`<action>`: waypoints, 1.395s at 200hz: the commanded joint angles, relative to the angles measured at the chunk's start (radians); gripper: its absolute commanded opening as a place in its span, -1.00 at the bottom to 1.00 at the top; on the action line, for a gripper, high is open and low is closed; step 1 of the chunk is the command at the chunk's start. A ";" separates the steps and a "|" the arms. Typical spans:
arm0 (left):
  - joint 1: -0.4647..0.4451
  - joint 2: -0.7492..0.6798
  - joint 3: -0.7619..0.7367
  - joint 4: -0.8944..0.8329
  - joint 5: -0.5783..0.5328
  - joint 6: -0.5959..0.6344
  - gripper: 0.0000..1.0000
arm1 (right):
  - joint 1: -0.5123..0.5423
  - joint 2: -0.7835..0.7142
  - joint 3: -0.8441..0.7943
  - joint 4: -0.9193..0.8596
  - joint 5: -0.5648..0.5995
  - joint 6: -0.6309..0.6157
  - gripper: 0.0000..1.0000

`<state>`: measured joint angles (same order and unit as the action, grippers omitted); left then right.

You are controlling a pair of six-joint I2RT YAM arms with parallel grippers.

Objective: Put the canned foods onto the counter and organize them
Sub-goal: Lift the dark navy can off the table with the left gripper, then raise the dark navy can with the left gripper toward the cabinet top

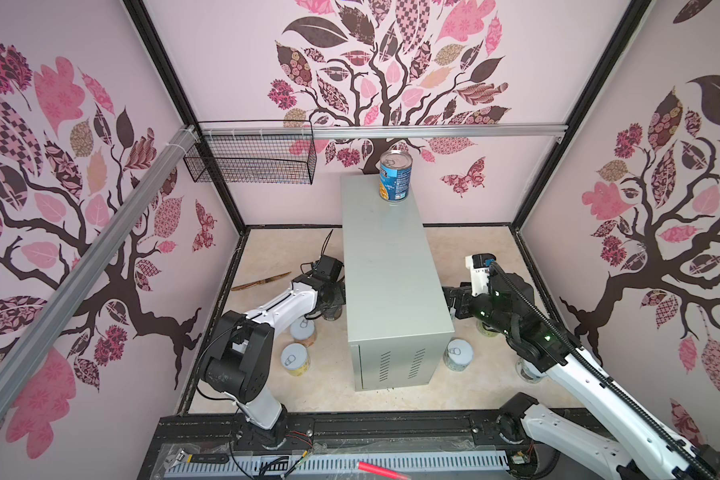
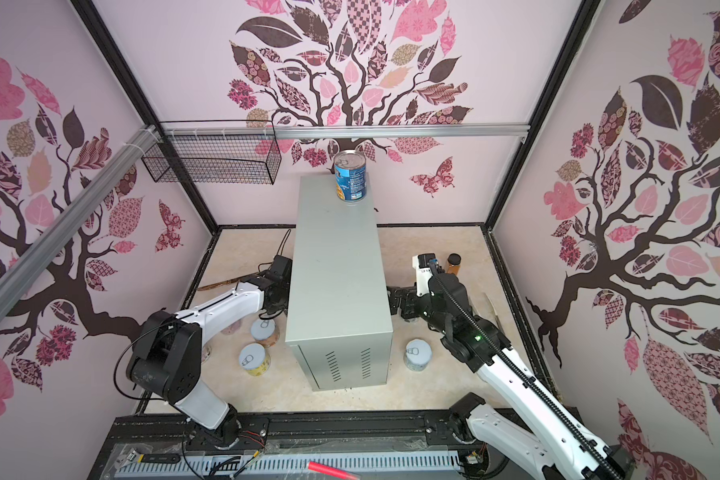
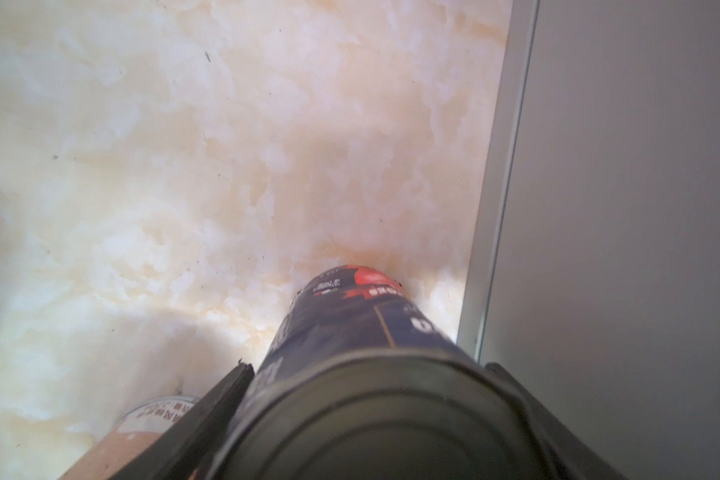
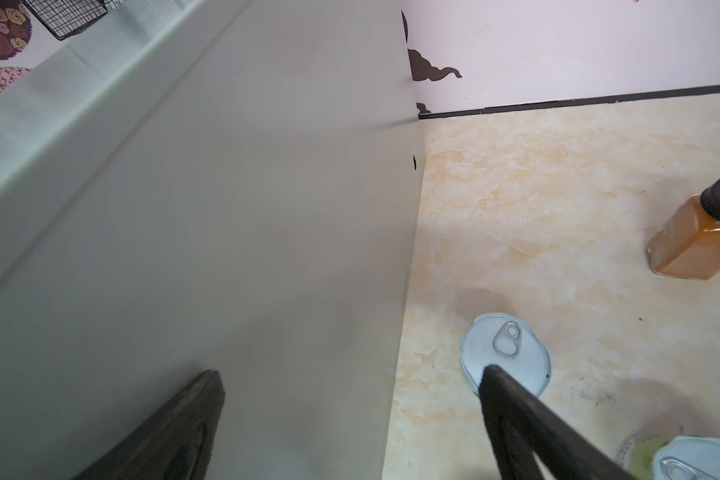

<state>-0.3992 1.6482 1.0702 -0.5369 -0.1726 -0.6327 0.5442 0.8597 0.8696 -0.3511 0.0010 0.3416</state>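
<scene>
- Left gripper [image 3: 366,365] has its fingers closing in on both sides of an upright dark can [image 3: 350,316], which stands on the marble-look floor [image 3: 184,166].
- Just beside this gripper on one side rises the wall of the grey table [image 3: 620,208]. Close by its other finger stands a short peach can [image 3: 142,432].
- Behind it, towards the arm's base, sits a yellow can [image 1: 295,359].
- Right gripper [image 4: 350,372] is spread wide and holds nothing, raised beside the table's opposite wall.
- One of its fingers overlaps a white-lidded can [image 4: 504,353] in the wrist view; an amber jar [image 4: 699,232] stands beyond.
- Above both grippers, a blue can [image 1: 395,176] stands on the table's far end.
</scene>
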 commanded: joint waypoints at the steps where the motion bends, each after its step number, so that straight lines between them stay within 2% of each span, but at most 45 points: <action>1: 0.001 0.004 -0.058 0.075 -0.040 -0.004 0.72 | 0.052 0.021 -0.004 0.059 -0.146 0.023 1.00; 37: 0.001 -0.021 -0.117 0.159 -0.062 -0.011 0.70 | 0.070 0.031 -0.013 0.077 -0.157 0.039 1.00; 70: 0.001 -0.029 -0.117 0.170 -0.074 -0.010 0.59 | 0.134 0.057 -0.014 0.089 -0.119 0.040 1.00; 98: 0.000 -0.034 -0.117 0.170 -0.077 0.000 0.45 | 0.137 0.059 -0.011 0.092 -0.111 0.038 1.00; 131: 0.003 -0.054 -0.120 0.169 -0.087 0.011 0.14 | 0.137 0.050 0.000 0.072 -0.086 0.019 1.00; 172: 0.006 -0.172 -0.097 0.092 -0.094 0.026 -0.07 | 0.137 0.034 0.022 0.033 -0.059 -0.001 1.00; 228: 0.064 -0.339 0.068 -0.141 -0.068 0.091 -0.14 | 0.137 0.047 0.095 -0.051 -0.036 -0.038 1.00; 279: 0.126 -0.410 0.342 -0.354 -0.036 0.179 -0.15 | 0.137 0.062 0.178 -0.157 -0.012 -0.054 1.00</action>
<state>-0.2905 1.2900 1.2388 -0.8238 -0.2184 -0.5179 0.6579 0.9119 0.9806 -0.4625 0.0261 0.3080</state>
